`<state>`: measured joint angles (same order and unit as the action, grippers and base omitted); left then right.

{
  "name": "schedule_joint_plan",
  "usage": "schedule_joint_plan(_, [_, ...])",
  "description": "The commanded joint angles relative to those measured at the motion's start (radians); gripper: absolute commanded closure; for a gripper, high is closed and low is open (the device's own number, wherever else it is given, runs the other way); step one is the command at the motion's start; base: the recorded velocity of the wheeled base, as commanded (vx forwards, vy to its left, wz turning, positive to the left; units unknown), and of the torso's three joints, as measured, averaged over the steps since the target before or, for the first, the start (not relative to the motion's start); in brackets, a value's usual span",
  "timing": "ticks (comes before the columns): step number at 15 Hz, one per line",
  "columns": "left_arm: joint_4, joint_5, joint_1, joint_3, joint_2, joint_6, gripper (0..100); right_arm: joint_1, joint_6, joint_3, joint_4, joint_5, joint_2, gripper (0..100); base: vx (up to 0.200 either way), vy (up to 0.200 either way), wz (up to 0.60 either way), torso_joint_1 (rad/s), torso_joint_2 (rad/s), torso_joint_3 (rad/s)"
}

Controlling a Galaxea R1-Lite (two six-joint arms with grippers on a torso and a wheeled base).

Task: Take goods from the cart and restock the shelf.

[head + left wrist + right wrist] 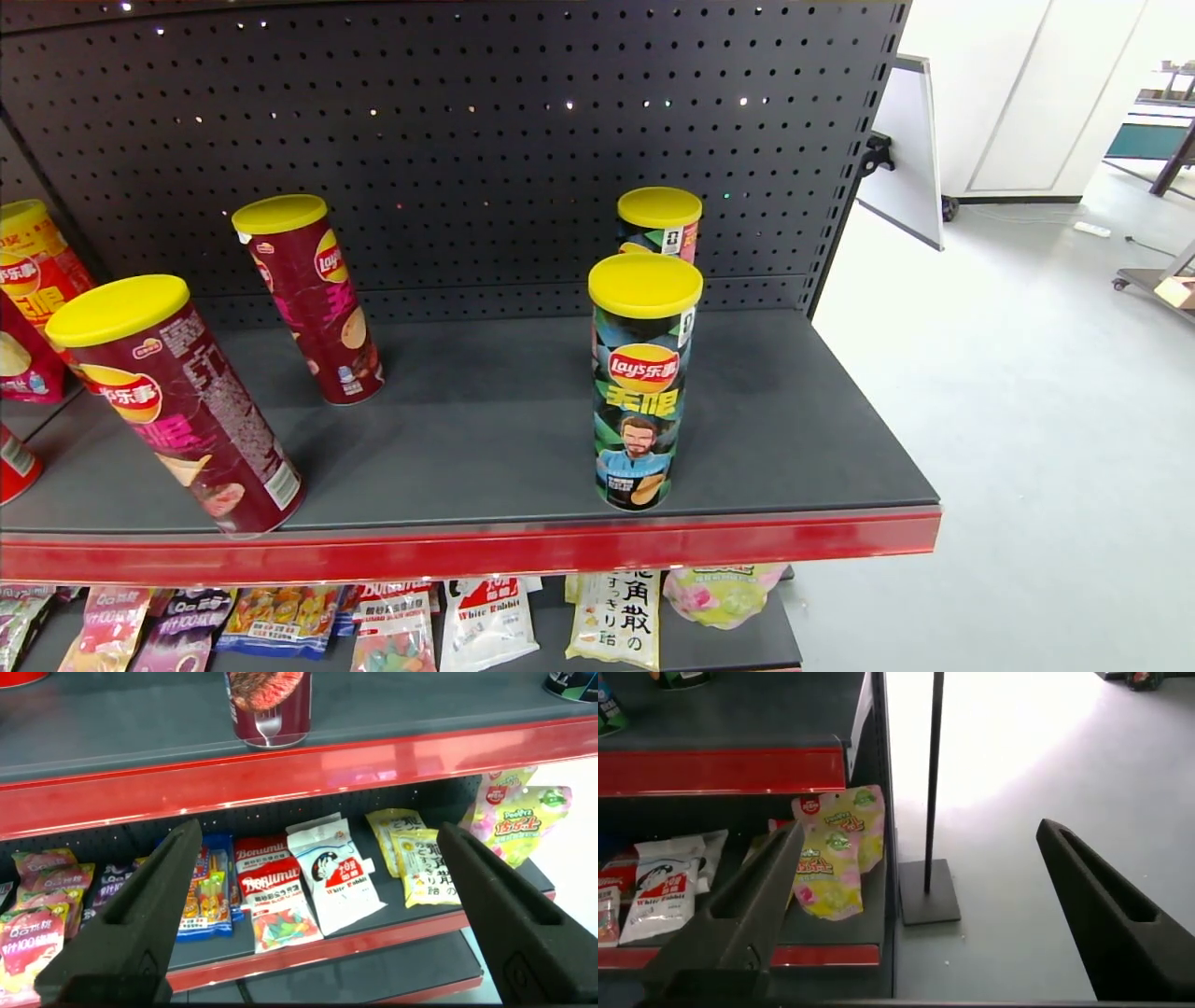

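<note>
The upper shelf (523,420) holds several yellow-lidded chip cans. A dark green can (638,385) stands upright near the front edge, with a second one (659,224) behind it. A maroon can (315,297) stands at the back left and another maroon can (177,403) at the front left; its base (269,711) shows in the left wrist view. My left gripper (320,835) is open and holds nothing, in front of the lower shelf's snack bags (336,873). My right gripper (922,833) is open and holds nothing, by the shelf's right end near a green-yellow candy bag (836,854).
A red lip (467,551) runs along the upper shelf's front. More red cans (37,271) stand in the bay to the left. A thin pole on a flat base (926,891) stands on the floor right of the shelf. Open grey floor (1027,420) lies to the right.
</note>
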<state>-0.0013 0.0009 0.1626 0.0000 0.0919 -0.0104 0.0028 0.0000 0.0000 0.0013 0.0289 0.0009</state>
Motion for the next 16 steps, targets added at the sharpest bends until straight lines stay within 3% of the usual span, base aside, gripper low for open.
schedule_joint_plan(1, [0.000,0.001,0.000,0.000,0.002,0.000,0,0.000,0.000,0.000,0.000,0.000,-0.001,0,0.000,0.000,0.00,0.000,0.00,0.000])
schedule_joint_plan(6, [0.000,0.001,0.000,0.000,0.002,-0.002,0,0.000,0.000,0.000,0.000,0.000,-0.001,0,-0.200,0.000,0.00,0.005,0.00,0.002])
schedule_joint_plan(9, [0.000,-0.001,0.000,0.000,0.002,-0.003,0,0.000,0.002,0.000,0.000,0.000,-0.001,0,0.000,0.000,0.00,0.000,0.00,0.000])
schedule_joint_plan(16, [0.000,-0.001,0.000,0.000,0.002,-0.003,0,0.000,0.002,0.000,0.000,0.000,-0.001,0,0.000,0.200,0.00,0.008,0.00,0.001])
